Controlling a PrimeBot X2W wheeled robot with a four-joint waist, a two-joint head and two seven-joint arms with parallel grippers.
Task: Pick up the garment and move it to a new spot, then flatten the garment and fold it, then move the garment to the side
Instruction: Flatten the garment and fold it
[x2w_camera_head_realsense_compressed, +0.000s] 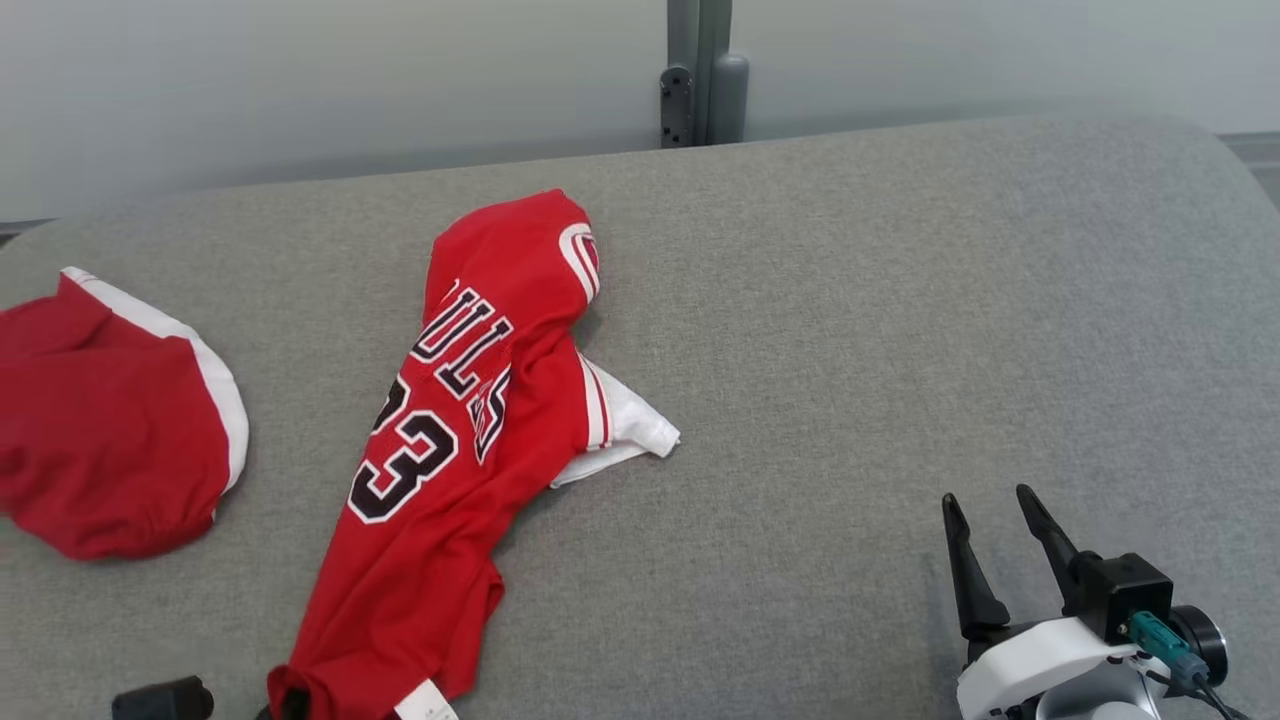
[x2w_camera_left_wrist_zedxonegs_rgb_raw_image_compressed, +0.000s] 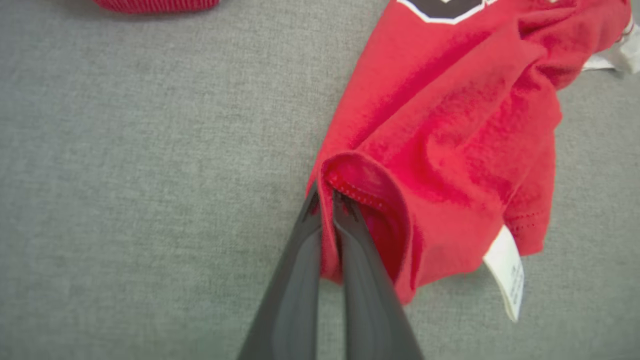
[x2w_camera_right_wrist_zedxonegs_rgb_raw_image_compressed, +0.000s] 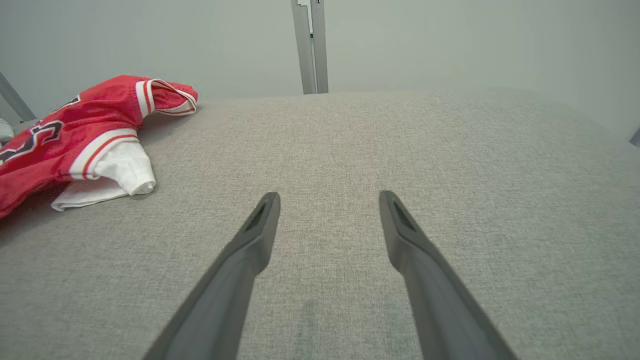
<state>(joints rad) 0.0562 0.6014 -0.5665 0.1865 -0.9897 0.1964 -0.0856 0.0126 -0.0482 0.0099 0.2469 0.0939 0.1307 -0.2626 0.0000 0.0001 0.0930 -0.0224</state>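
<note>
The left claw (x2w_camera_left_wrist_zedxonegs_rgb_raw_image_compressed: 326, 197) pinches shut on the near hem of the red jersey (x2w_camera_head_realsense_compressed: 470, 400), whose length runs away from it across the grey padded surface (x2w_camera_head_realsense_compressed: 900, 300); right of the jersey, the right claw (x2w_camera_head_realsense_compressed: 987, 497) gapes empty.

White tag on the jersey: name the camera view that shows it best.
Left wrist view: the white tag lies large and unobstructed at the hem of the red jersey. Head view catches just its corner at the bottom edge; right wrist view gives the jersey's sleeve end.
</note>
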